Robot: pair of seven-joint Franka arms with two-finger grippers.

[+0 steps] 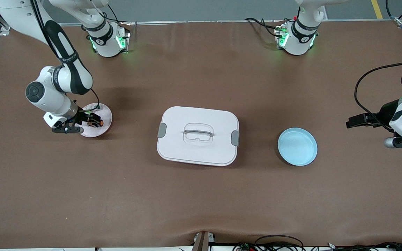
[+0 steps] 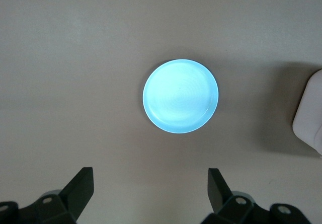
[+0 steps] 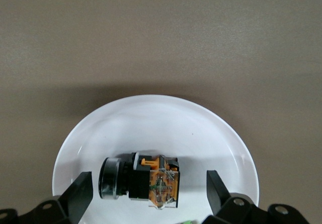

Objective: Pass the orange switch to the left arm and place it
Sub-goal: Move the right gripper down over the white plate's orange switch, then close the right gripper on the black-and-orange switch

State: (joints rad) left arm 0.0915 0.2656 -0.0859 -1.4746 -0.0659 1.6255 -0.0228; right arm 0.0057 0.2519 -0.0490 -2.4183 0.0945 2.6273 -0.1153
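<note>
Box mid-table, right pincer straddling orange switch

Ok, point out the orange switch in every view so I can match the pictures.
Front view: the orange switch lies on the pale pink plate toward the right arm's end of the table, under the open right tool.
Left wrist view: not in it.
Right wrist view: on its side on that plate, between the tool's fingers.
Shared landmark: the plate.
</note>
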